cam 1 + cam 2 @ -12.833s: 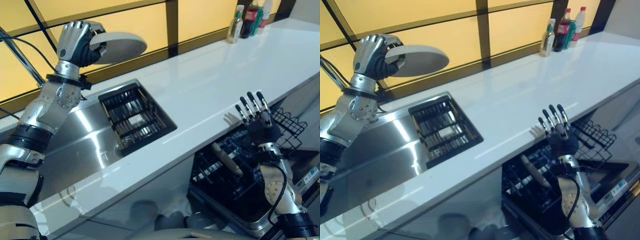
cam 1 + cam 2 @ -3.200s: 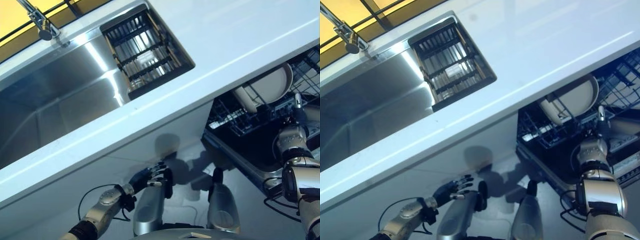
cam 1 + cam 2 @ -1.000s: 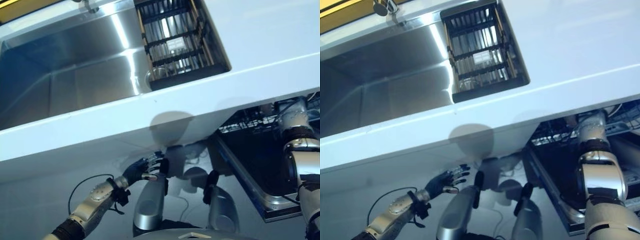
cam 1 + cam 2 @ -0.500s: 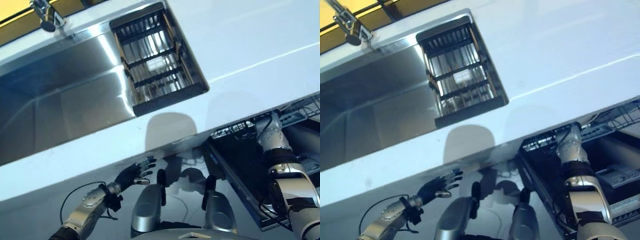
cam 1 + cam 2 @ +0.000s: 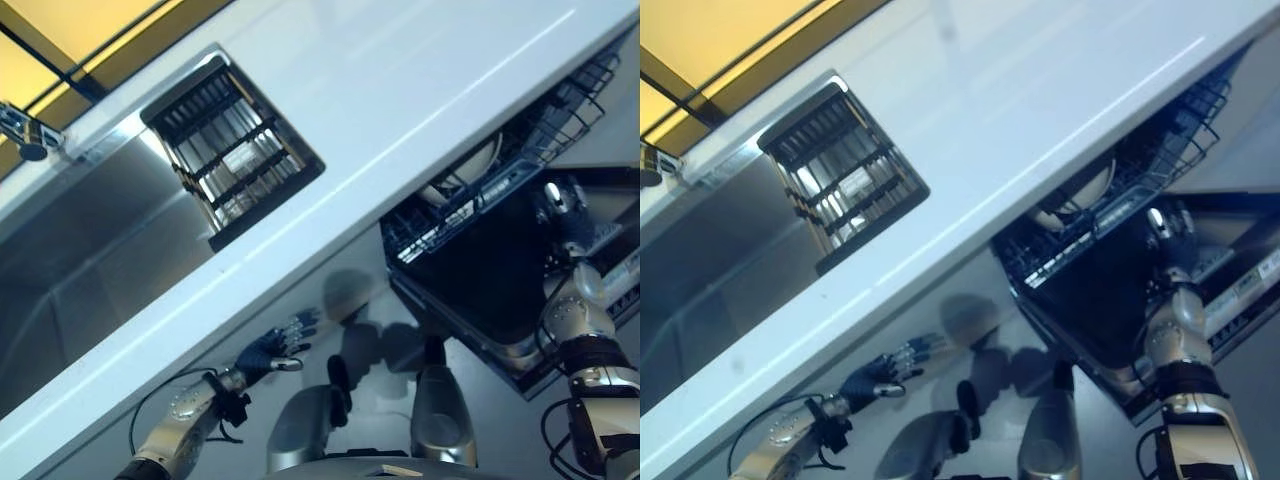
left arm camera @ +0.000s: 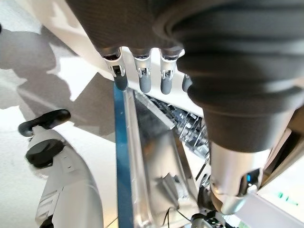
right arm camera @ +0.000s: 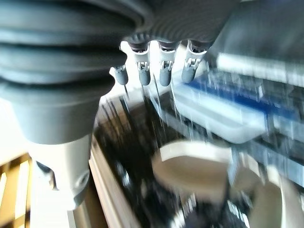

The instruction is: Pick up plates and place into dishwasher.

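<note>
A beige plate (image 5: 468, 172) stands on edge in the black wire dishwasher rack (image 5: 560, 110), half hidden under the white counter's edge. It also shows past my right hand's fingers (image 7: 164, 76) as a pale shape (image 7: 190, 167) among the tines. My right hand (image 5: 561, 208) hovers over the open dishwasher door (image 5: 500, 300), a little in front of the rack, fingers straight and holding nothing. My left hand (image 5: 268, 350) hangs low below the counter front, open and empty; its fingers (image 6: 142, 78) point toward the floor.
A white counter (image 5: 400, 90) runs diagonally across the view. A steel sink (image 5: 70, 260) is set into it, with a dark slatted drainer (image 5: 230, 155) at its near end and a tap (image 5: 25, 135) at the far left. The dishwasher door juts out low on the right.
The camera has swung, shifting the whole scene. My right hand has drawn back out from under the counter edge, away from the rack. The left hand stays low and open.
</note>
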You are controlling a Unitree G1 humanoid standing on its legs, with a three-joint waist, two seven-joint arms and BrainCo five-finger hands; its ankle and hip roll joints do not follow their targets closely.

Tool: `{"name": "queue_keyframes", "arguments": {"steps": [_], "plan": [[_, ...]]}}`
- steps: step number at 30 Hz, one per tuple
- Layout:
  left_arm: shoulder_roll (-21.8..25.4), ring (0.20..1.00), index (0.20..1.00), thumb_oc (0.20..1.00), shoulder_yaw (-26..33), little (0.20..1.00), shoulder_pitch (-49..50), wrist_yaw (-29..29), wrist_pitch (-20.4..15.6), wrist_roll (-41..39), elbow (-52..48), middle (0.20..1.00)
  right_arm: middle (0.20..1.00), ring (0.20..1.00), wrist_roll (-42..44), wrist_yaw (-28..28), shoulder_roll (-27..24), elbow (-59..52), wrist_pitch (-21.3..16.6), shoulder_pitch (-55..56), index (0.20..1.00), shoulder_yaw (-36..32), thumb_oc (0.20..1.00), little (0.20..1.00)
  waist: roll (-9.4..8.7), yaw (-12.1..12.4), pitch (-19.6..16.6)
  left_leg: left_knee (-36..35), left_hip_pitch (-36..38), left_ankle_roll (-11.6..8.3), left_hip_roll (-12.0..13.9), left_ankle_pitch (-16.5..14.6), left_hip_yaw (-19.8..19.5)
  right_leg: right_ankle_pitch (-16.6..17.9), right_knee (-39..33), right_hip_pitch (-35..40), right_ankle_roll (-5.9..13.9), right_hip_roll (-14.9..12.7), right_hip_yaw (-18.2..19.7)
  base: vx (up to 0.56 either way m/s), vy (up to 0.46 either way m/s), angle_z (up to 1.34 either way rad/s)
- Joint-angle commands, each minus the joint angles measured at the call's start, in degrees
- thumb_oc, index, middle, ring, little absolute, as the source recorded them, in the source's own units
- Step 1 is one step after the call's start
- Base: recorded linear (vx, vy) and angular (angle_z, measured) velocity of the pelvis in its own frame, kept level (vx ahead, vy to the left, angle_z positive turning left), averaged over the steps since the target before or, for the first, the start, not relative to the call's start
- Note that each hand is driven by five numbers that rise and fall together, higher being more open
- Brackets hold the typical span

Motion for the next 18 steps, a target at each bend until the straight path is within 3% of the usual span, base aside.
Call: {"name": "queue_keyframes", "arguments": {"steps": [1,10,18], "plan": [[-1.6,1.0,1.0,1.0,-0.9,1.0,1.6,-0.6,-3.5,-2.3,-1.6,1.0,1.0,1.0,0.2,1.3,-3.6,1.1,-2.5,-1.4,1.0,-1.6,1.0,1.0,1.09,0.1,-0.8,5.5,-7.2,-1.73,3.3,1.1,-2.8,-0.2,0.4,-0.8,0.39,-1.8,0.2,0.0,0.045,-0.1],[-1.7,1.0,1.0,1.0,-3.9,1.0,0.3,0.4,-4.8,-3.1,-1.9,1.0,1.0,1.0,10.0,9.3,-2.5,9.3,4.4,-4.4,1.0,-1.3,1.0,1.0,1.95,0.6,-0.6,6.4,-7.5,-1.7,2.8,0.8,-2.5,-0.4,1.6,-1.5,0.48,-2.7,-0.1,0.0,0.019,0.01],[-0.7,1.0,1.0,1.0,-7.2,1.0,-0.2,0.8,-4.7,-4.4,-3.3,1.0,1.0,1.0,10.9,1.2,-4.0,21.9,9.5,-15.4,1.0,-1.1,1.0,1.0,3.54,3.8,-1.6,6.9,-6.4,-1.78,2.4,0.9,-4.2,-1.5,2.8,0.4,-0.28,-3.0,-1.7,0.05,0.032,0.08]]}}
